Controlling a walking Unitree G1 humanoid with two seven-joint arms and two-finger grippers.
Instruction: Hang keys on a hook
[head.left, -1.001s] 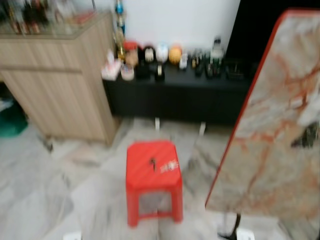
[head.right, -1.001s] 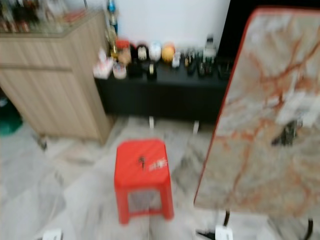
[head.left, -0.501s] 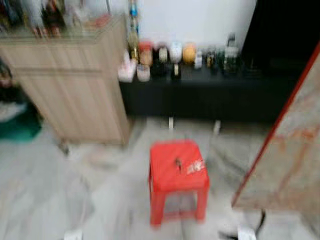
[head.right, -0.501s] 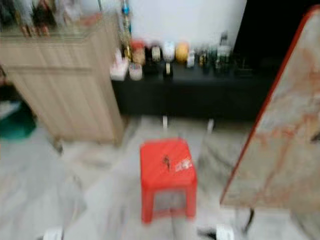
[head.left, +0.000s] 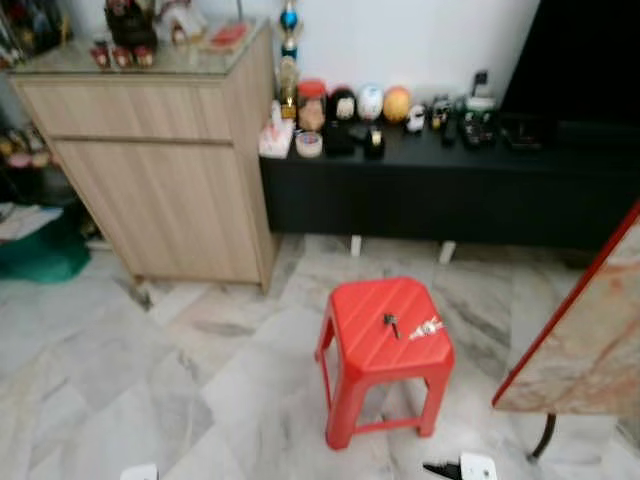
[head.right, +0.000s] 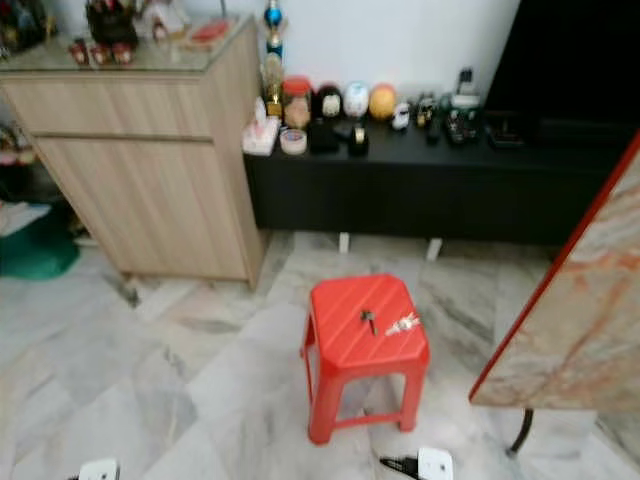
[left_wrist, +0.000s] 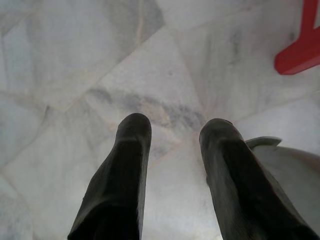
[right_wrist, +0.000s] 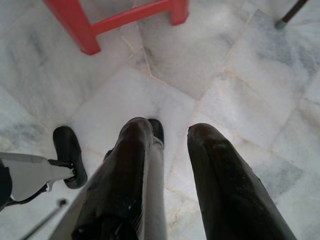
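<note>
A small bunch of keys (head.left: 390, 322) with a white tag (head.left: 427, 328) lies on top of a red plastic stool (head.left: 385, 352) on the marble floor, a little ahead of me. My left gripper (left_wrist: 175, 130) hangs open over bare floor tiles, with a foot of the red stool (left_wrist: 300, 55) off to one side. The right gripper (right_wrist: 167, 132) is open too and points down at the floor, near the stool's legs (right_wrist: 100, 20). Neither gripper holds anything.
A tall wooden cabinet (head.left: 170, 180) stands at the back left. Beside it, a low black bench (head.left: 440, 190) carries several jars and small items. A marble-patterned board with a red edge (head.left: 590, 340) leans at the right. A green item (head.left: 40, 255) lies at the far left.
The whole picture has shifted right and sharpened as the camera turned. The marble board now sits at the right edge. The keys lie where they were on the stool.
</note>
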